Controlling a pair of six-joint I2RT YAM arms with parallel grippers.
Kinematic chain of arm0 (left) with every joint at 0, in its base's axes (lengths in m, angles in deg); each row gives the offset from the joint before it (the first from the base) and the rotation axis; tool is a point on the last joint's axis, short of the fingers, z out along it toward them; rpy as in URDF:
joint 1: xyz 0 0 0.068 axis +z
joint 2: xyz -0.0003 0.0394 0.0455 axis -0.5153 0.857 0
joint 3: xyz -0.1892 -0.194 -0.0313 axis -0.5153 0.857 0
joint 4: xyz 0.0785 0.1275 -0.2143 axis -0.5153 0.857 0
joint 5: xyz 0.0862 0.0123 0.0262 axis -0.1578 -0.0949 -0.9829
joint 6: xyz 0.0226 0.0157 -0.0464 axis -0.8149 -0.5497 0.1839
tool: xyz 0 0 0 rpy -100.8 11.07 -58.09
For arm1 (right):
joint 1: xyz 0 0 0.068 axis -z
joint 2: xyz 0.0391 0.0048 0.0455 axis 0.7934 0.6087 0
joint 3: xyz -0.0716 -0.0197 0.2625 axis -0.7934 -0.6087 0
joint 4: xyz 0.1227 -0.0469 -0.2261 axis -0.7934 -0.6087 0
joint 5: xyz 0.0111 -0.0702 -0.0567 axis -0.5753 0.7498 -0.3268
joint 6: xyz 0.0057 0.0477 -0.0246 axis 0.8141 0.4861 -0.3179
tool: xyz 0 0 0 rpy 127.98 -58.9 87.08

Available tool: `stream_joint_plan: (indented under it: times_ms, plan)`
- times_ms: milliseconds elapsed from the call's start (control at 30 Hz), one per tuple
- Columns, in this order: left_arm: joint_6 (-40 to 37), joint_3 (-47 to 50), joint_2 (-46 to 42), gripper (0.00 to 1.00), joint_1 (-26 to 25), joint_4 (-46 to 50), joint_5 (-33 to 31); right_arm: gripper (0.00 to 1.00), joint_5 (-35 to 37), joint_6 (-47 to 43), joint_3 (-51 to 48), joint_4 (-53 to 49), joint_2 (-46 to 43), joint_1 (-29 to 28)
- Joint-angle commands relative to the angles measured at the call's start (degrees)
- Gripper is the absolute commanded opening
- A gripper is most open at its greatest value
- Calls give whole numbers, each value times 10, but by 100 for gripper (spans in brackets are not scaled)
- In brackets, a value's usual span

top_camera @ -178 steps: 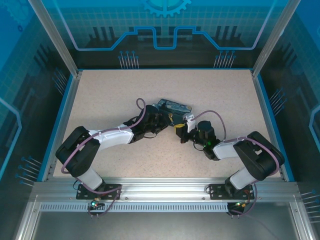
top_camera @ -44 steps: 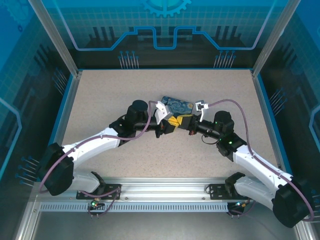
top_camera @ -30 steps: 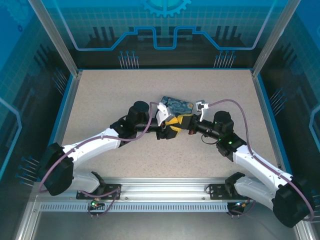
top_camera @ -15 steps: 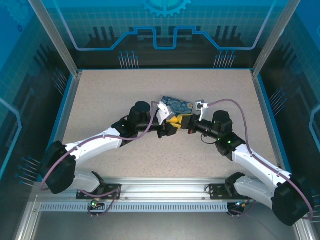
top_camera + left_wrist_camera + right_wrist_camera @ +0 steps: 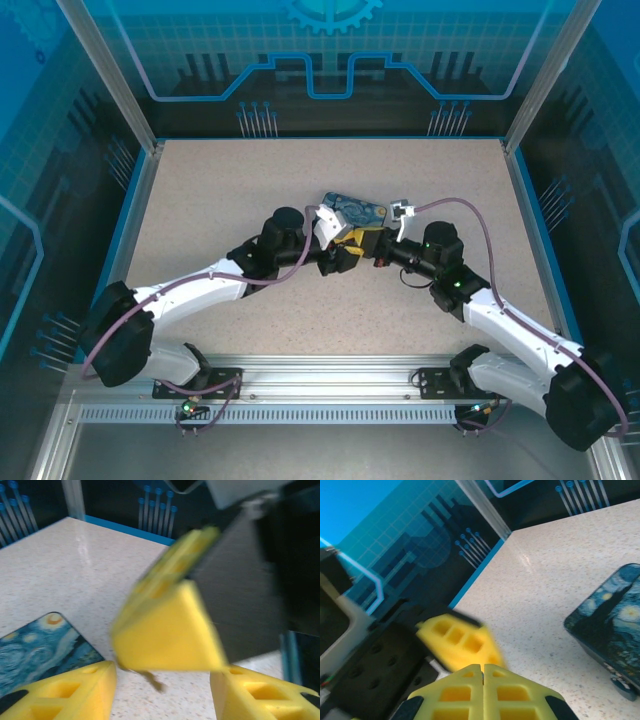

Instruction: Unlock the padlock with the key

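1. The two arms are pictured meeting just in front of the tin (image 5: 352,209), which lies flat on the speckled surface (image 5: 220,190) with its blue-and-yellow swirl-painted lid facing up.
2. The left fingers (image 5: 65,690) are held open. One yellow finger is seen at each lower corner of the left wrist view, with a wide gap between them, and nothing is gripped.
3. The right fingers (image 5: 465,692) are pressed tightly together, and no gap is visible between them in the right wrist view.
4. In the left wrist view, the closed right fingers are shown tip-down over the gap between the left fingers, just to the right of the tin's corner. They are blurred, and it cannot be told whether the two sets of fingers touch.
5. A thin dark sliver, taken to be the key (image 5: 151,680), is seen sticking out from under the tips of the right fingers. It is pinched there high above the surface, to the right of the tin, and is too blurred for its shape to be made out.
6. In the right wrist view, one left finger is caught just beyond the closed pair, well to the left of the tin.
7. From above, both sets of fingers are seen bunched at the tin's near edge, the left ones toward its left end.
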Motion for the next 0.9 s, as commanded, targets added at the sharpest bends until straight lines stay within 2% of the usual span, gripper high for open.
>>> stream_joint_plan:
  times_ms: [0,333,867]
  plan:
    - [-9,32,-12,55,3,-24,-52,0,-22,1,13,17,-17,-18]
    - [-10,76,-45,61,3,-62,-26,0,-15,5,9,23,-8,-19]
    - [29,50,-27,60,-12,-94,-41,0,0,2,6,25,1,-28]
